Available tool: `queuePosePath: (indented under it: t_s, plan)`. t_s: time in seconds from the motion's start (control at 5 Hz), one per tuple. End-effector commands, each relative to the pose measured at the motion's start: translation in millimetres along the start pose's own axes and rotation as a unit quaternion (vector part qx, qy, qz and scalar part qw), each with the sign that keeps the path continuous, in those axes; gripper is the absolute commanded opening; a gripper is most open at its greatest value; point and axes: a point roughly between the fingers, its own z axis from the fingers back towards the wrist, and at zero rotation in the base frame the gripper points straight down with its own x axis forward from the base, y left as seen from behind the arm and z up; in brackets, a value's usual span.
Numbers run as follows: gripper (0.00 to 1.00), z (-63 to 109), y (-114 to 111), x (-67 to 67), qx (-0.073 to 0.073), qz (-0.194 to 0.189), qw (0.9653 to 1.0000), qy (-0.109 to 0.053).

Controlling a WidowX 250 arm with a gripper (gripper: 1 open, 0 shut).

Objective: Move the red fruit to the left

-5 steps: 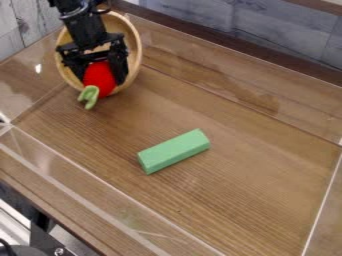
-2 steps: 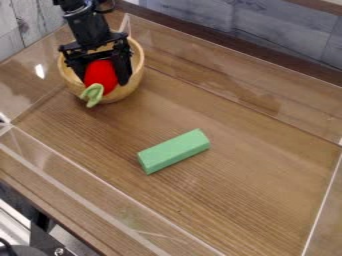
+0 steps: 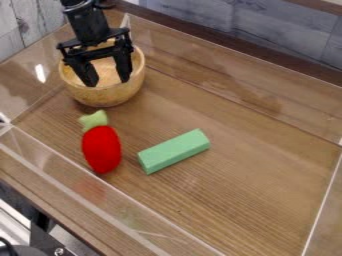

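Note:
The red fruit (image 3: 100, 148), a toy strawberry, lies on the wooden table with its pale green cap pointing toward the back. It sits just left of the green block (image 3: 174, 150) and in front of the wooden bowl (image 3: 115, 98). My gripper (image 3: 102, 76) hangs over the bowl at the back left, pointing down. It is open, with nothing between its black fingers (image 3: 80, 74). A clear gap separates it from the fruit.
A low transparent wall (image 3: 201, 215) rims the wooden table along the front and sides. A grey plank wall runs behind the table at the back right.
The red fruit was between my open fingers at the bowl's front. It now lies on the table nearer the front edge, beside the green block. The gripper stays over the bowl, empty.

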Motion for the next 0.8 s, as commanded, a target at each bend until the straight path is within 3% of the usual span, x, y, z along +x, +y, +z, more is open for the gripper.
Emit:
queuePosePath:
  t_s: [0.0, 0.2, 0.6]
  plan:
    - [1.0, 26.6, -16.7, -6.5, 0.01, -0.021, 0.9991, -0.036]
    - [1.0, 34.3, -20.4, -25.0, 0.013, -0.037, 0.9986, -0.034]
    - [1.0, 17.2, 1.4, -56.3, 0.015, 0.015, 0.9986, -0.049]
